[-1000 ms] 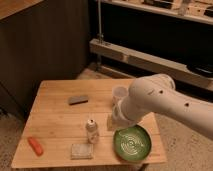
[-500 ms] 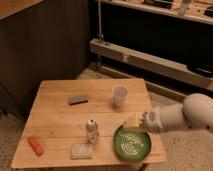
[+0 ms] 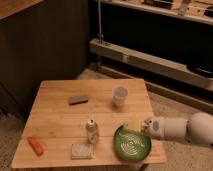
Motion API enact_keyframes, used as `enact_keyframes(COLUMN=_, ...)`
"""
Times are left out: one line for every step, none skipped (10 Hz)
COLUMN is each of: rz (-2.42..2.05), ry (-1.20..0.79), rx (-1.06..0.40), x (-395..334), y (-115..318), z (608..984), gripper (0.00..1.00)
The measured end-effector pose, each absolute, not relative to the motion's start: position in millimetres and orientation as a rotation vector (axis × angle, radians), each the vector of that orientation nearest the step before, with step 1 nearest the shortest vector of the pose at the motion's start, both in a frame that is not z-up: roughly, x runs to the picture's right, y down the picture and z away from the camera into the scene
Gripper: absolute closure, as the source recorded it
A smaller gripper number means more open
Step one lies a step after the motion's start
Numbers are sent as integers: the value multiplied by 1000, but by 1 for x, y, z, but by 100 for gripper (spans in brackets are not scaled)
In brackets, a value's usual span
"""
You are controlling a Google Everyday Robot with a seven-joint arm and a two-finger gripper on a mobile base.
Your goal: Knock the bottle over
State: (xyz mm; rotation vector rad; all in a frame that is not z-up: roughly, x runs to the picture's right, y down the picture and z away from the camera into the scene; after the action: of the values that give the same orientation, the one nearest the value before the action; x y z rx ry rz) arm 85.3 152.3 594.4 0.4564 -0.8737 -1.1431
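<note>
At tabletop front-centre, bottle stands upright, just left of green plate. Claw over plate's right rim, apart from bottle; open/closed can't tell. Bottle prob. light, rigid; push near cap.

Rounded white arm, tool at tip

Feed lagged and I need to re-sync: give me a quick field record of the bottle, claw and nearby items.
bottle: upright, near front centre of table
claw: right of bottle, apart from it, by green plate's far rim
green plate: front right corner
cup: upright, behind plate
task state: bottle not yet knocked over
</note>
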Motion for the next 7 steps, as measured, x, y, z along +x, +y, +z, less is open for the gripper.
enact_keyframes(rz=-1168, ry=-871, rx=420, x=76, y=156, z=612, gripper=100)
enact_keyframes(rz=-1184, ry=-878, rx=388, x=69, y=160, z=632, gripper=100)
enact_keyframes(rz=-1183, ry=-887, rx=378, x=69, y=160, z=643, gripper=100)
enact_keyframes(rz=-1179, ry=-908, rx=369, x=70, y=161, z=656, gripper=100)
enact_keyframes(rz=-1182, ry=-927, rx=365, x=67, y=161, z=665, gripper=100)
enact_keyframes(rz=-1182, ry=-939, rx=363, x=66, y=161, z=668, gripper=100)
enact_keyframes(rz=-1179, ry=-964, rx=363, x=61, y=162, z=674, gripper=100)
